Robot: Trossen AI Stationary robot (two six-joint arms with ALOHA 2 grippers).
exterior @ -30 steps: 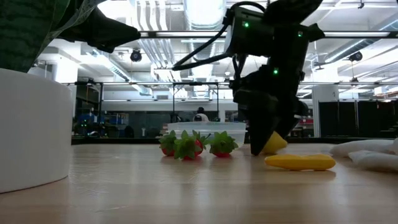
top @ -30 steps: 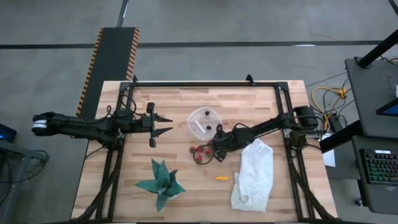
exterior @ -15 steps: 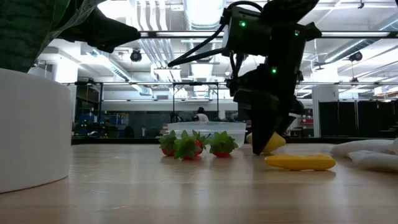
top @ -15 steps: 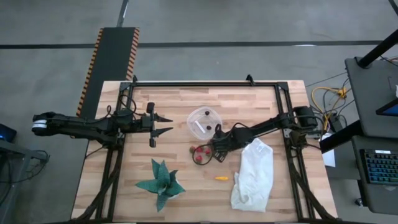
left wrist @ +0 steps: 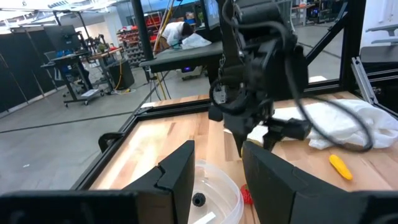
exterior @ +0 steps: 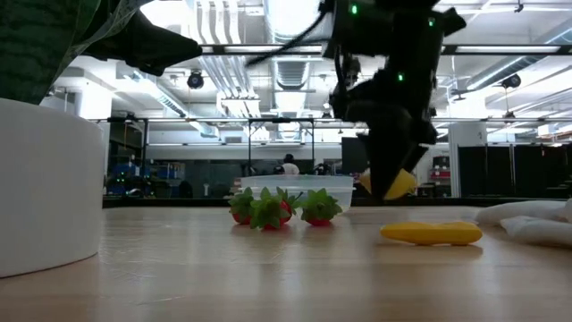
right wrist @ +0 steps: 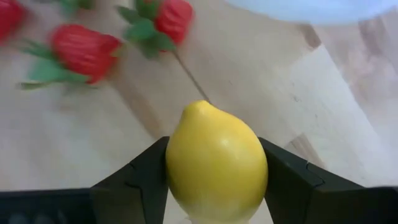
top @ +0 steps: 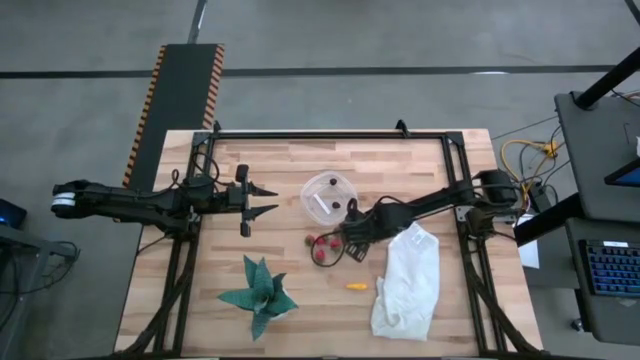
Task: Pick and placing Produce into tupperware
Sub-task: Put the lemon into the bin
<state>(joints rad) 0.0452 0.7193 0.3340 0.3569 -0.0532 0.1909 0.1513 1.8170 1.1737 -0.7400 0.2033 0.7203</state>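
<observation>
We see a wooden table (top: 270, 170) carrying a clear tupperware (top: 328, 196), red strawberries (top: 320, 247), a small orange piece (top: 356, 286), a white cloth bag (top: 408, 282) and a green spiky plant shape (top: 259, 293).

Yellow lemon (right wrist: 216, 163) is up off the wood, pinched between two dark fingers, stem nub on top. Red strawberries (exterior: 275, 207) with green leafy caps sit bunched on the table just near of the clear tupperware (top: 328, 195), two dark balls (left wrist: 198, 200) inside. A small yellow-orange piece (top: 356, 286) lies alone, nearer still.
</observation>
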